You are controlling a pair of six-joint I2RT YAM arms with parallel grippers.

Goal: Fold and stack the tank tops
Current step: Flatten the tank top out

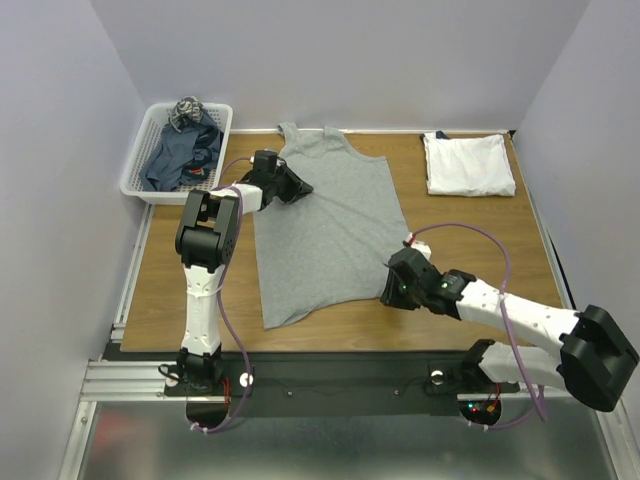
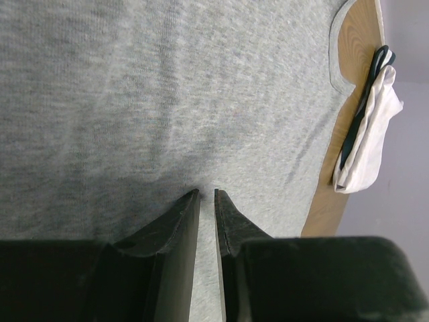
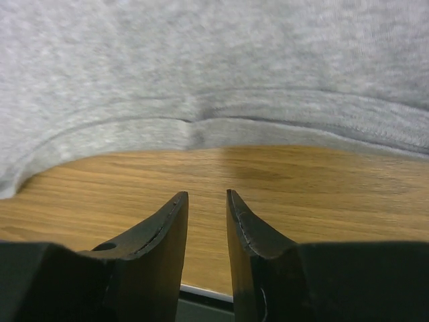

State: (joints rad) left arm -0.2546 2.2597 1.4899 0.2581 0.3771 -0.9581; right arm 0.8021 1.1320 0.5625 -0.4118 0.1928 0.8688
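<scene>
A light heather-grey tank top (image 1: 325,225) lies spread flat on the wooden table (image 1: 480,250), straps at the far side. My left gripper (image 1: 303,186) rests on its upper left part by the armhole. In the left wrist view the jaws (image 2: 207,192) are slightly open, with grey fabric (image 2: 167,87) flat beneath them. My right gripper (image 1: 392,283) sits at the lower right hem corner. In the right wrist view it (image 3: 206,193) is slightly open and empty over bare wood, just short of the hem (image 3: 214,127). A folded white tank top (image 1: 467,163) lies far right.
A white lattice basket (image 1: 140,165) at the far left holds dark blue-grey tops (image 1: 185,150). The folded white top also shows in the left wrist view (image 2: 369,127) with black trim along its edge. Grey walls close in the table on three sides.
</scene>
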